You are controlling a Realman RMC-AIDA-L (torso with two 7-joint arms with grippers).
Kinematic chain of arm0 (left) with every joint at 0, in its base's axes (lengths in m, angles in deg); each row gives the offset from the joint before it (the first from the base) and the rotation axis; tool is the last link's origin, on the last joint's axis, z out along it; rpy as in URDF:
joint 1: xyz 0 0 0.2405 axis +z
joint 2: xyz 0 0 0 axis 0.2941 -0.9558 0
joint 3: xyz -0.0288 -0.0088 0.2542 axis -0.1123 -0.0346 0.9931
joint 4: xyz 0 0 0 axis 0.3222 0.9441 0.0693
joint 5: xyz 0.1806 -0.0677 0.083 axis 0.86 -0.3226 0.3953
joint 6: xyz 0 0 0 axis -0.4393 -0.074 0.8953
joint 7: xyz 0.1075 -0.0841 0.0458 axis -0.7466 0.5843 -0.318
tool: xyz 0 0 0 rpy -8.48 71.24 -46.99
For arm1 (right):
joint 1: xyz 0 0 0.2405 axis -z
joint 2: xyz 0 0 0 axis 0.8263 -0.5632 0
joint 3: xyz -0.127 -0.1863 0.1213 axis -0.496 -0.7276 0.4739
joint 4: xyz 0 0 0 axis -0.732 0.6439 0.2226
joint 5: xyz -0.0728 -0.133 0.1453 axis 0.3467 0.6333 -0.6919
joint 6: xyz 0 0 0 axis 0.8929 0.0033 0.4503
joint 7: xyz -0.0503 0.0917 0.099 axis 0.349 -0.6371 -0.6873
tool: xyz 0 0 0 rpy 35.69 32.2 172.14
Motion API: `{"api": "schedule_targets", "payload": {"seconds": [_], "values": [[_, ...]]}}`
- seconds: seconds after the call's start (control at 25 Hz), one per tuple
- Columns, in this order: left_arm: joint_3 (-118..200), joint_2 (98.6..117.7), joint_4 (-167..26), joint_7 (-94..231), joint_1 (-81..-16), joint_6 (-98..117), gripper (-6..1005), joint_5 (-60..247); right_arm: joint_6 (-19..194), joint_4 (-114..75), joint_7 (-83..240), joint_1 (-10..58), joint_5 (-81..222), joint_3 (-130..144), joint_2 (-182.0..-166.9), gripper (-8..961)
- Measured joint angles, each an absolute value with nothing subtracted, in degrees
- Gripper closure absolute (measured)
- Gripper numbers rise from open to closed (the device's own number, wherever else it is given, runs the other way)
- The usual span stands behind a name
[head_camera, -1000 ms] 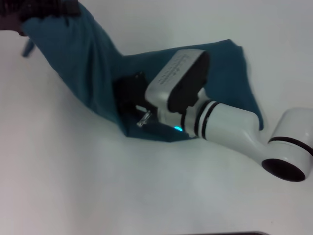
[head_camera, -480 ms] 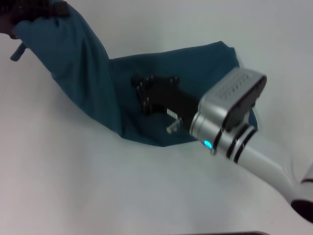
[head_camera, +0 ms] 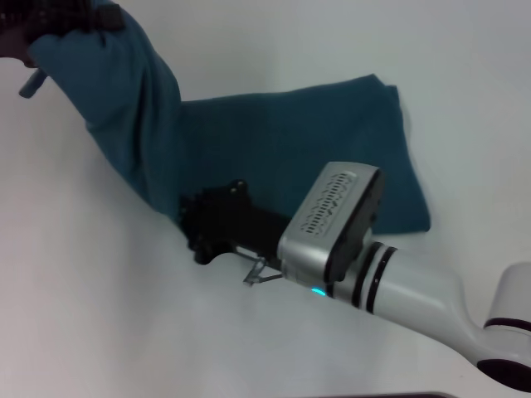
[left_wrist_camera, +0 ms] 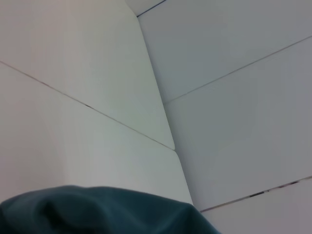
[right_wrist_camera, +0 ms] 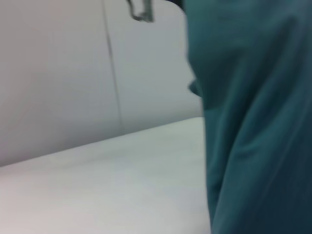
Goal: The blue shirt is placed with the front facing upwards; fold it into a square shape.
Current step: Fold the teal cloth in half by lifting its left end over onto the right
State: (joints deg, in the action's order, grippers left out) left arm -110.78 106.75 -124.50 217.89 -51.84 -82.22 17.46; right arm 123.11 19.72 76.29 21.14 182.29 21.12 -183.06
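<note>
One blue shirt (head_camera: pixel 290 141), no lettering showing

A plain white worktop (head_camera: pixel 99 315) fills the head view. The only thing lying on it is the blue shirt (head_camera: pixel 315 141), spread flat across the far middle with its folded edge toward the right. Its left part does not rest on the surface (it rises in a slanting band toward the upper left corner). In the right wrist view the worktop shows as a pale flat surface beside the hanging cloth, with a white panelled wall (right_wrist_camera: pixel 53 73) behind.
</note>
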Motion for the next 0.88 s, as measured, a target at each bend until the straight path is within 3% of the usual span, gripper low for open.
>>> {"api": "schedule_targets", "payload": {"seconds": [0.2,0.36,0.72,0.88], "values": [[-111.1,106.55,-124.5,217.9,-51.2,-82.1,910,17.4,126.7,20.6,74.0,22.1,183.5,21.3,-182.41,945],[-111.1,106.33,-124.5,218.0,-51.0,-81.9,910,17.4,135.6,19.9,72.9,27.6,183.6,22.8,-181.70,945],[-110.6,106.10,-124.5,217.8,-51.1,-82.8,909,17.5,156.0,12.5,59.7,34.5,192.1,21.1,-178.74,945],[-109.9,106.40,-125.0,217.1,-51.9,-84.5,909,17.3,166.3,1.0,45.9,35.0,201.0,20.3,-180.10,945]]}}
